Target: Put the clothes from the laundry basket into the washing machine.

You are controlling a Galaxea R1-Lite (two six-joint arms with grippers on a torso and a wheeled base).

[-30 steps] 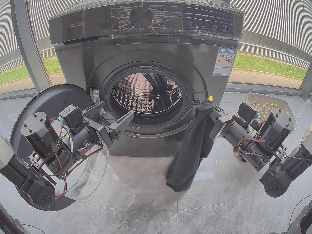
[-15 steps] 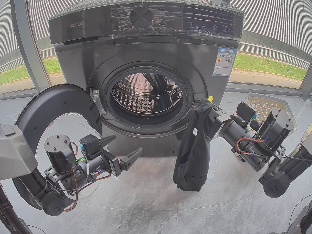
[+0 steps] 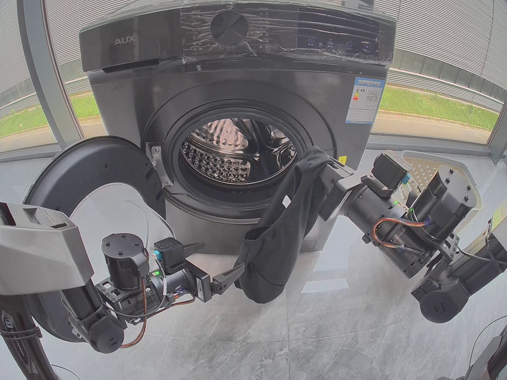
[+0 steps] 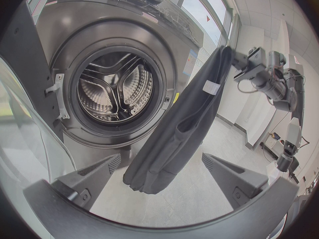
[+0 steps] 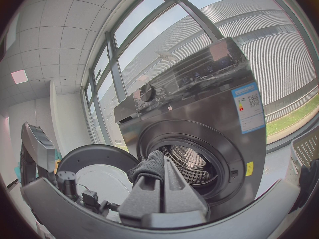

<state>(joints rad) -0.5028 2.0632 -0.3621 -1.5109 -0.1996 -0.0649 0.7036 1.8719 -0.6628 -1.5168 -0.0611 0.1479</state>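
Observation:
A black garment hangs from my right gripper, which is shut on its top end just right of the washing machine's round drum opening. The cloth trails down in front of the opening's lower right rim, clear of the floor. In the right wrist view the shut fingers pinch the bunched cloth. My left gripper sits low and open, its lower finger beside the garment's bottom end. In the left wrist view the garment hangs just beyond the open left gripper.
The machine's door stands swung open to the left, behind my left arm. A white laundry basket sits on the floor to the right of the machine, partly hidden by my right arm. Grey tiled floor lies in front.
My left arm has dropped low and moved right until its open gripper is beside the garment's bottom. My right gripper has carried the garment left and slightly up, toward the drum opening.

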